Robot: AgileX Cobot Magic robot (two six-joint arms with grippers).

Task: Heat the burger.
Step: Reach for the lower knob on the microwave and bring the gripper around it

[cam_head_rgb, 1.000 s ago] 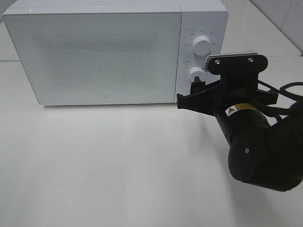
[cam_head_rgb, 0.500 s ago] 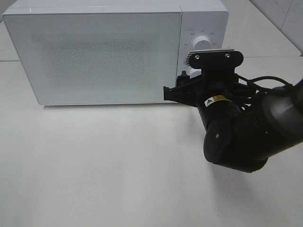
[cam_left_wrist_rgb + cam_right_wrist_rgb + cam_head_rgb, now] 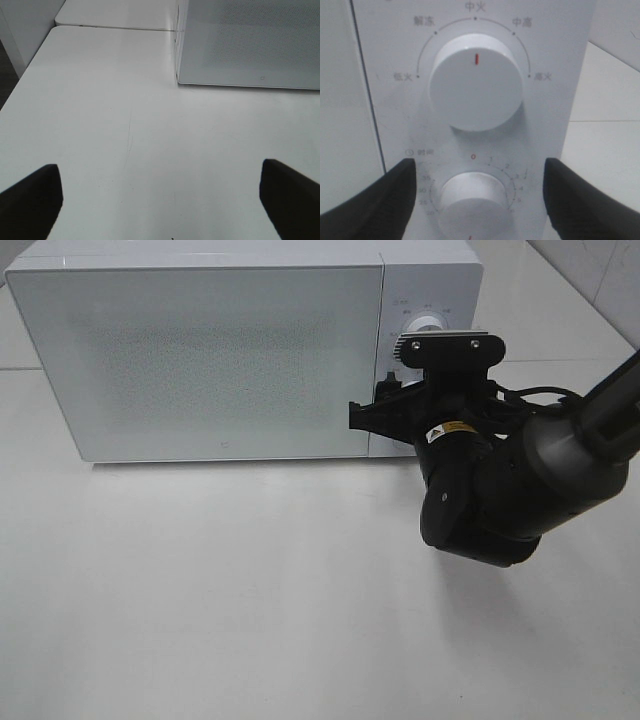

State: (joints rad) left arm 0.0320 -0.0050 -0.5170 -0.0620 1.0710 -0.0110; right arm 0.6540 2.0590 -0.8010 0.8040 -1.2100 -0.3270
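The burger shows in no view. A white microwave (image 3: 200, 350) stands at the back of the table with its door shut. My right gripper (image 3: 392, 400) is up against its control panel. In the right wrist view this gripper (image 3: 479, 202) is open, a black finger on each side of the lower timer knob (image 3: 472, 200) with a gap between each finger and the knob. Above it the power knob (image 3: 476, 82) points its red mark straight up. My left gripper (image 3: 160, 200) is open over the bare table, holding nothing, and is outside the exterior high view.
The microwave's lower left corner (image 3: 178, 80) lies ahead of the left gripper. The white table (image 3: 250, 590) stretches in front of the microwave. The right arm's dark body (image 3: 500, 480) hangs over the table in front of the control panel.
The right arm has moved left and in toward the microwave's control panel, bringing its gripper up to the knobs. Its jaws have stayed equally wide.
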